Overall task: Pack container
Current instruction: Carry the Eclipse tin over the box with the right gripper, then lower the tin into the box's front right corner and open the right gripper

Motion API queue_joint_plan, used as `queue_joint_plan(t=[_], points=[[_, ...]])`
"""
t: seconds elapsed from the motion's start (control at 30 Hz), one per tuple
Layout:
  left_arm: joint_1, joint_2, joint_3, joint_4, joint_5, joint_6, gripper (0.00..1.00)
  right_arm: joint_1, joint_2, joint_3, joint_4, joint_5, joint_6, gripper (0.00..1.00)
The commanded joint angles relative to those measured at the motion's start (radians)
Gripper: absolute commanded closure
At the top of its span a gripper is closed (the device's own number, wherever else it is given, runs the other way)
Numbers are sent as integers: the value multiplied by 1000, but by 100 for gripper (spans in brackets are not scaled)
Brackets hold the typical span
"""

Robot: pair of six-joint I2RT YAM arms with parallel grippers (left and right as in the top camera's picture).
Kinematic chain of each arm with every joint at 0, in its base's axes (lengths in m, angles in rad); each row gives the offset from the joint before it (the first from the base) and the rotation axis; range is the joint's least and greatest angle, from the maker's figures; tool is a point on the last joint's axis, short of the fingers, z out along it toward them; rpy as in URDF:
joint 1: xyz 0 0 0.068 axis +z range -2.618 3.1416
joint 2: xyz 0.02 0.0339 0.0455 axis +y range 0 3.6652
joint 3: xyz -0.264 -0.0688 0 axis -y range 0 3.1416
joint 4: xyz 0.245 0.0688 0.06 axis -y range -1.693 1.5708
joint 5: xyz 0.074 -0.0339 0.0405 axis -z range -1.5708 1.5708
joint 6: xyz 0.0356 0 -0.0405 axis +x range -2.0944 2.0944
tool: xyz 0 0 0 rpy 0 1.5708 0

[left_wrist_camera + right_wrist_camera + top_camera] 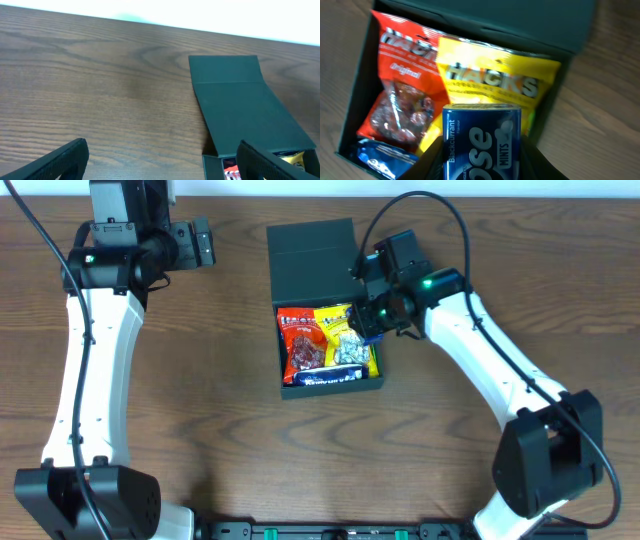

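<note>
The right fingers [537, 165] are clamped on the 2 sides of a small blue rectangular mint box [481, 145] printed "Blackcurrant" and "MINTS". It sits at the bottom centre of the right wrist frame with its printed face toward the camera. Beyond it lie a red plastic "HACKS" sweet packet [402, 90] at the left and a yellow plastic "HACKS" sweet packet [495, 80] at the right, side by side and touching. A crinkled blue foil packet [385, 159] fills the lower left corner. Whether the mint box touches the packets cannot be told.

All 3 packets lie inside the dark teal-green, roughly square matte cardboard container [335, 390]. It stands at the middle of the overhead frame on the brown wood-grain worktop [200, 400], and its hinged flap lid [310, 250] is folded back flat toward the top of the frame.

The left fingers [55, 162] are spread wide apart and hold nothing, 1 at each lower corner of the left wrist frame. In the overhead frame they sit at the upper left, well apart from the container.
</note>
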Motion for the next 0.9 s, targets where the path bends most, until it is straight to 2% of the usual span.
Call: queue_joint_plan(t=[0.0, 0.23, 0.27, 0.3, 0.33, 0.47, 0.6, 0.67, 0.77, 0.87], points=[[1, -23, 1, 2, 4, -5, 5, 18, 5, -23, 10, 60, 74, 99], [1, -23, 1, 2, 4, -4, 5, 19, 13, -35, 21, 124, 132, 98], [1, -23, 1, 2, 4, -4, 5, 19, 15, -35, 23, 124, 132, 79], [1, -23, 0, 2, 4, -4, 5, 19, 16, -35, 23, 124, 132, 67], [1, -23, 1, 2, 4, -4, 5, 19, 16, -35, 25, 124, 132, 66], [1, -23, 1, 2, 4, -4, 5, 20, 16, -35, 37, 121, 132, 72], [1, -23, 1, 2, 4, -4, 5, 20, 16, -35, 40, 120, 132, 47], [1, -23, 1, 3, 4, -4, 5, 20, 16, -35, 43, 121, 132, 25], [1, -23, 1, 4, 4, -4, 5, 20, 16, -35, 46, 121, 132, 14], [1, -23, 1, 4, 4, -4, 5, 20, 16, -35, 52, 121, 132, 14]])
